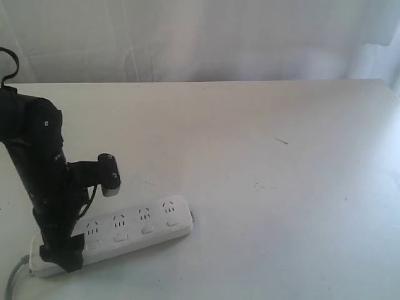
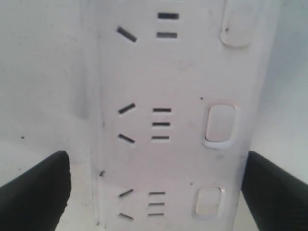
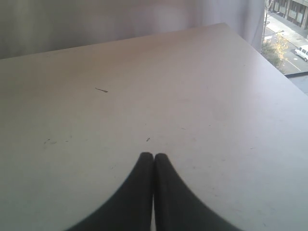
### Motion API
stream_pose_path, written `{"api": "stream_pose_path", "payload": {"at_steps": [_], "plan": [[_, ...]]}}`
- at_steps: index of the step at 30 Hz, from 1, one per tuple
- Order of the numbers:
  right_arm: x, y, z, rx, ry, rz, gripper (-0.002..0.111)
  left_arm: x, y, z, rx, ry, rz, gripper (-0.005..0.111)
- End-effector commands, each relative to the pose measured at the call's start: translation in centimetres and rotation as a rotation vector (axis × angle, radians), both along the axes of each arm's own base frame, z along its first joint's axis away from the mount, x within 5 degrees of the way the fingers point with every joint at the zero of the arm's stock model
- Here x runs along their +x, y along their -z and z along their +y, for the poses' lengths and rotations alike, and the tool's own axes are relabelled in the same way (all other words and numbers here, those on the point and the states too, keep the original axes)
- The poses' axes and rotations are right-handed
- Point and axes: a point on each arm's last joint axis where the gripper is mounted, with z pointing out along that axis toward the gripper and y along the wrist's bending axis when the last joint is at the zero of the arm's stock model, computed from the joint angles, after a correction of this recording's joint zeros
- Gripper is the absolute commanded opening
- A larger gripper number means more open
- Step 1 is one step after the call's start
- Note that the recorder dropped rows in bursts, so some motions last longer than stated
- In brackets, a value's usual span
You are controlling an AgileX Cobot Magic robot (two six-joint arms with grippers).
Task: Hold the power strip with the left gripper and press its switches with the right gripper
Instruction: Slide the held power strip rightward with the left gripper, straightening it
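The white power strip lies flat near the table's front left, with its grey cord leaving the left end. Its small white switches run along the near side, one below each socket group. My left gripper hangs over the strip's cord end. In the left wrist view it is open and straddles the strip; one finger stands clear of the edge, the other sits at the edge beside the switches. My right gripper is shut on nothing over bare table and is out of the exterior view.
The white table stretches to the right and back, with a small dark mark on it. A pale curtain hangs behind. In the right wrist view the table's far corner meets a window onto a street.
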Motion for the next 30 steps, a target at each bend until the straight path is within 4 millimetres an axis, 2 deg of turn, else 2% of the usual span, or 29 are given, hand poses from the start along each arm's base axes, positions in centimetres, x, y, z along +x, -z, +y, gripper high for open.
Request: {"api": "stream_pose_path", "payload": {"at_steps": [1,13,24,26,27,29,30], "plan": [[0.0,-0.1,0.0,-0.002,0.000,-0.011,0.000,-0.9,-0.1,0.2,-0.008,0.071,0.029,0.094],[0.0,-0.1,0.0,-0.002,0.000,-0.011,0.000,-1.8,1.0,1.2,0.071,0.133,0.026,0.094],[0.0,-0.1,0.0,-0.002,0.000,-0.011,0.000,-1.2,1.4,1.1,0.057,-0.015,-0.070,0.092],[0.0,-0.1,0.0,-0.002,0.000,-0.011,0.000,-1.1,1.4,1.1,0.055,-0.015,-0.076,0.083],[0.0,-0.1,0.0,-0.002,0.000,-0.011,0.000,-1.1,1.4,1.1,0.055,-0.013,-0.075,0.074],[0.0,-0.1,0.0,-0.002,0.000,-0.011,0.000,-1.0,1.4,1.1,0.054,-0.011,-0.088,0.052],[0.0,-0.1,0.0,-0.002,0.000,-0.011,0.000,-0.9,1.4,1.1,0.052,-0.011,-0.095,0.038]]}}
